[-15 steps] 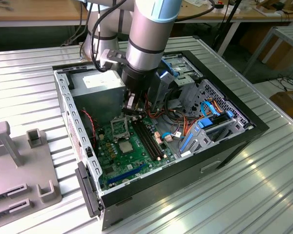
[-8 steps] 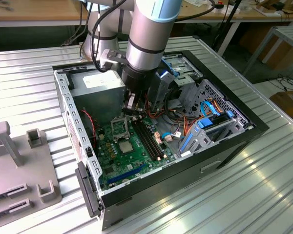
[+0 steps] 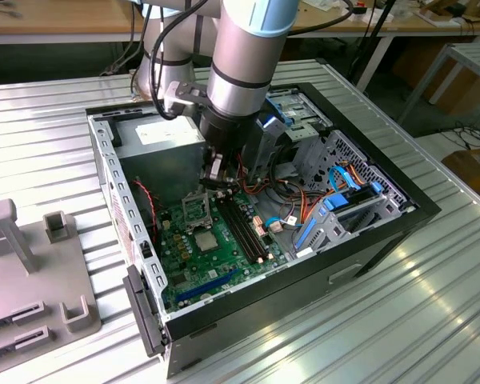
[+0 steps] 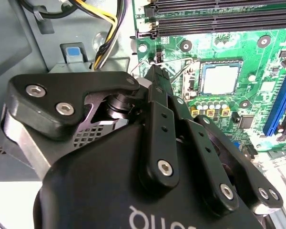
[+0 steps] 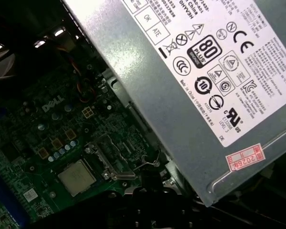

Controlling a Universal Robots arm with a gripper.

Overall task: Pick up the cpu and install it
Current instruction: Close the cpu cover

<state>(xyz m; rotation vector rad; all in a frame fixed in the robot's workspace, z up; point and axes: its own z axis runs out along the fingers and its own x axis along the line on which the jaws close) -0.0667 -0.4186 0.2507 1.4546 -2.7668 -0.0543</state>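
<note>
Steel PC case (image 3: 104,160) lies open on its side, with the arm reaching in beside the power supply (image 5: 181,95). On the green motherboard (image 3: 184,264), the end effector (image 4: 155,71) has its fingers pressed together with no chip between them. Its tips are at the socket's wire lever (image 5: 150,161) (touching or pinching, can't tell).

The cpu (image 4: 220,78) lies flat in the socket, grey top up, just beside the raised silver load plate (image 5: 109,155). My read is that pick and place are done and clamping is not, since the plate isn't down over the chip.

The room is a workshop with wooden benches (image 3: 64,16) behind. The ribbed metal worktop (image 3: 384,320) carries the case, and a grey slotted fixture (image 3: 32,264) sits on it at the exterior view's left, close beside the case.
</note>
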